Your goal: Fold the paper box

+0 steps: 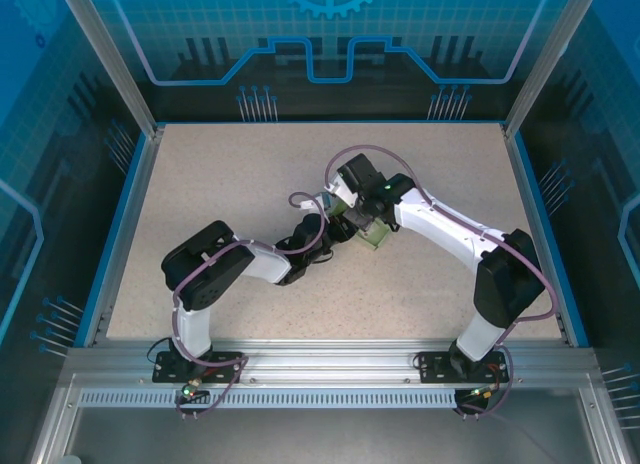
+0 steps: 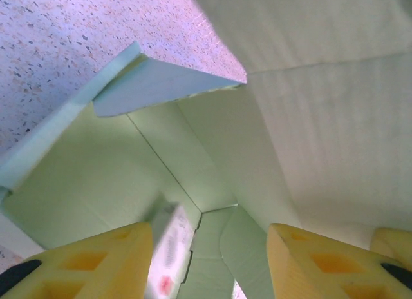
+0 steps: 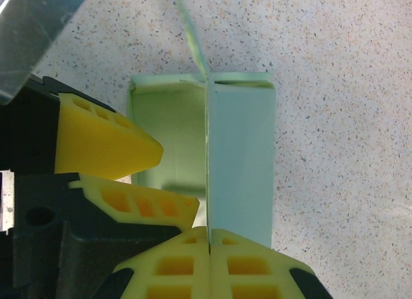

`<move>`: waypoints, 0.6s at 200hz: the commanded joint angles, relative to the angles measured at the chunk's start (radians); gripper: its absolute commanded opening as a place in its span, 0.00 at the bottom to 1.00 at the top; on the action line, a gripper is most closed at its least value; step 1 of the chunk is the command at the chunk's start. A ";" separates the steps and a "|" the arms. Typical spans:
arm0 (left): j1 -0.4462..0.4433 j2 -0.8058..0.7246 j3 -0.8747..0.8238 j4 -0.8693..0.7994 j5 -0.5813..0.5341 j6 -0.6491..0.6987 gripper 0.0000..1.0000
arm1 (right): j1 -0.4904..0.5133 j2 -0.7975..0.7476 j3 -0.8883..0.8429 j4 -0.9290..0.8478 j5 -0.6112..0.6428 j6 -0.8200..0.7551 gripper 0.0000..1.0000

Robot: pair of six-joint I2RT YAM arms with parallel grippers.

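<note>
Two grippers meet at the paper box (image 1: 373,234), which sits near the middle of the speckled table (image 1: 220,184). We see the right gripper (image 3: 210,238) with its yellow fingers pressed together on a thin card panel of the box, seen edge-on from the right wrist. The left gripper (image 2: 209,229) has its fingers spread and reaches into the box's open mint-green interior, pinching nothing that we can make out. A small white tag (image 2: 170,247) lies just beside one finger.
</note>
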 commanded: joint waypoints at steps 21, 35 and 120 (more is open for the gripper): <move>-0.006 -0.019 -0.001 0.030 -0.006 -0.002 0.52 | -0.011 0.000 0.000 0.001 -0.014 0.018 0.01; -0.006 -0.040 -0.014 0.021 -0.006 0.011 0.52 | -0.011 -0.001 0.000 0.000 -0.009 0.019 0.01; 0.012 -0.290 -0.234 -0.094 -0.014 0.127 0.54 | 0.002 0.022 0.004 -0.007 0.031 0.004 0.02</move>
